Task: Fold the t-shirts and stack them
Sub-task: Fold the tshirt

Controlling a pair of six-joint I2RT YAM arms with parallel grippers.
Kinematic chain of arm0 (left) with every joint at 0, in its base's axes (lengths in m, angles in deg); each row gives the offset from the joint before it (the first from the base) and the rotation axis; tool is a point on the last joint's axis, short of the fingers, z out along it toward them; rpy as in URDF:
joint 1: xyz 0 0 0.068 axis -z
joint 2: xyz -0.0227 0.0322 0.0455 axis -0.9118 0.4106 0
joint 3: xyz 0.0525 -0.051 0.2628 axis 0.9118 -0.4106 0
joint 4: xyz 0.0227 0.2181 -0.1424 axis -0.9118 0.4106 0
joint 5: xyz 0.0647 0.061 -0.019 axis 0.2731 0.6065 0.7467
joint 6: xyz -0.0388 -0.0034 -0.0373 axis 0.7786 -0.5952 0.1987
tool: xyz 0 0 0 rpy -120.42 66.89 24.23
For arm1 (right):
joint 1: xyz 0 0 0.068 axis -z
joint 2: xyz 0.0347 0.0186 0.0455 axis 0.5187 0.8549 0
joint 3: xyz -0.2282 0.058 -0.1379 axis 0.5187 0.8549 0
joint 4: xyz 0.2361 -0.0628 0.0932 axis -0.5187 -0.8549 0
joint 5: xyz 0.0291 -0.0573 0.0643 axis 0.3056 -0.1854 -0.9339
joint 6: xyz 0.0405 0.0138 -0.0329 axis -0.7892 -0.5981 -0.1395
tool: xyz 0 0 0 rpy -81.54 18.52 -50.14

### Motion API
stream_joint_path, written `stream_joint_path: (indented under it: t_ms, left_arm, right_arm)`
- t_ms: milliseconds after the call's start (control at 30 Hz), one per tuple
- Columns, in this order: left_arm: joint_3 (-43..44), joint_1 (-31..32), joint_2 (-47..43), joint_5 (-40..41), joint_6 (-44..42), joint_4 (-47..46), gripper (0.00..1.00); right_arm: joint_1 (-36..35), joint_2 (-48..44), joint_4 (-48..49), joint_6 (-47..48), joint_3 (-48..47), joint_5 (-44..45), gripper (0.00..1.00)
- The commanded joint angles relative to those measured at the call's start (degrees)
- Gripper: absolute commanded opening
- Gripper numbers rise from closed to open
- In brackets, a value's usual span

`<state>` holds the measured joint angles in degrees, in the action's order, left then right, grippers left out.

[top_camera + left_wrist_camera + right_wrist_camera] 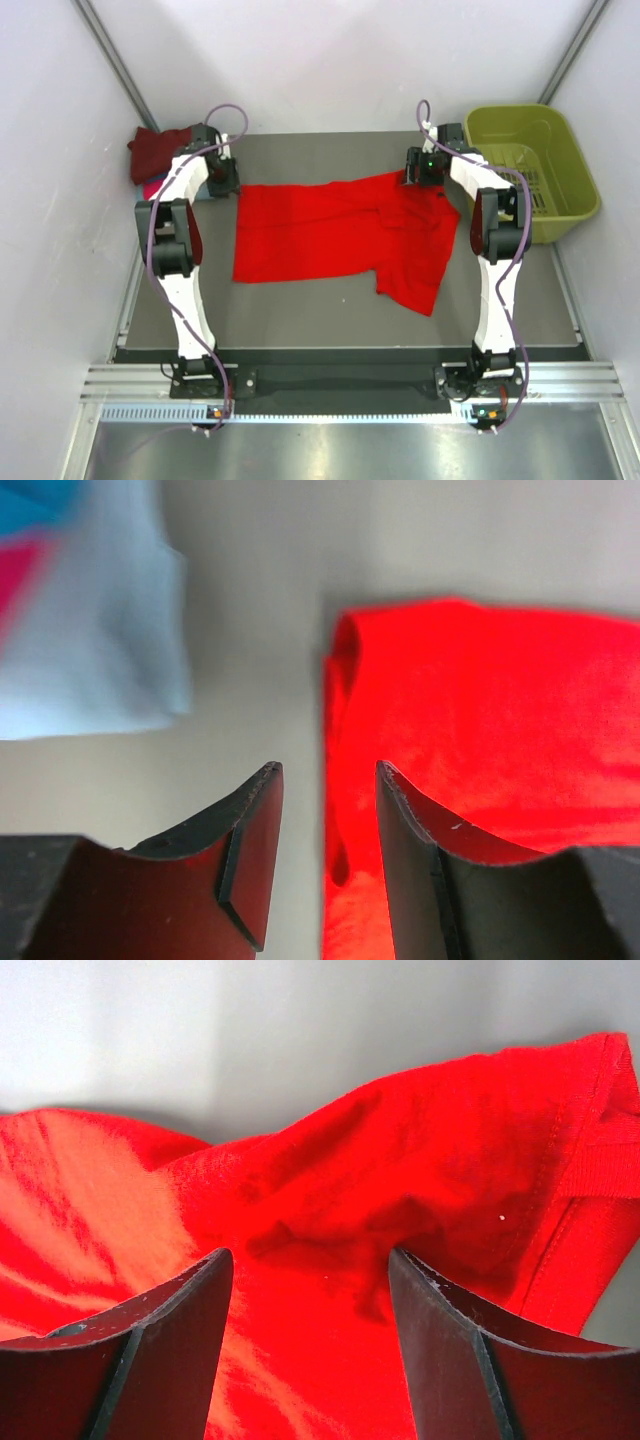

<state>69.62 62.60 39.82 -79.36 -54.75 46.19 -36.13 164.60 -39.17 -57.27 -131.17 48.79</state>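
A bright red t-shirt [340,235] lies spread flat on the grey table, with one part folded over at its right. My left gripper [225,180] hangs at the shirt's far left corner. In the left wrist view it [328,765] is open and straddles the red t-shirt's [480,710] edge, with one finger over bare table. My right gripper [425,172] is over the far right corner. In the right wrist view it [310,1252] is open just above the wrinkled red t-shirt [330,1190], gripping nothing. Folded t-shirts, maroon on top [157,148], sit stacked at the far left. The left wrist view shows a pale blue one [95,630].
An olive-green basket [578,165] stands at the far right, beside the right arm. White walls close in the table on three sides. Bare grey table [300,310] shows in front of the shirt.
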Motion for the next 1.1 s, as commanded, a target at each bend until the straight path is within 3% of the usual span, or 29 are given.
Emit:
stream_joint_path:
  t_ms: [0,400,500,600,700,1067]
  left_arm:
    - [-1.3,1.0,1.4,-4.9,0.5,1.7,0.47]
    - [1.0,0.9,6.0,-7.4,2.3,1.3,0.45]
    - [2.8,1.0,8.4,-7.1,2.2,0.9,0.35]
    - [5.5,1.0,10.8,-7.2,2.2,0.5,0.12]
    - [7.7,0.9,12.5,-7.8,2.6,0.0,0.00]
    - [11.9,0.9,15.4,-7.6,3.1,-1.2,0.00]
  right_arm:
    - [-1.4,-3.1,-2.3,0.4,1.4,-0.6,0.64]
    - [-1.5,-3.2,-2.2,0.7,2.1,0.0,0.64]
    - [-1.9,-2.9,-2.3,0.7,2.1,0.0,0.63]
    - [-2.0,-2.6,-2.4,0.6,2.0,0.2,0.57]
    - [-2.1,-2.3,-2.6,0.6,1.6,0.7,0.56]
    - [-2.2,-0.1,-2.9,0.7,-0.9,2.2,0.54]
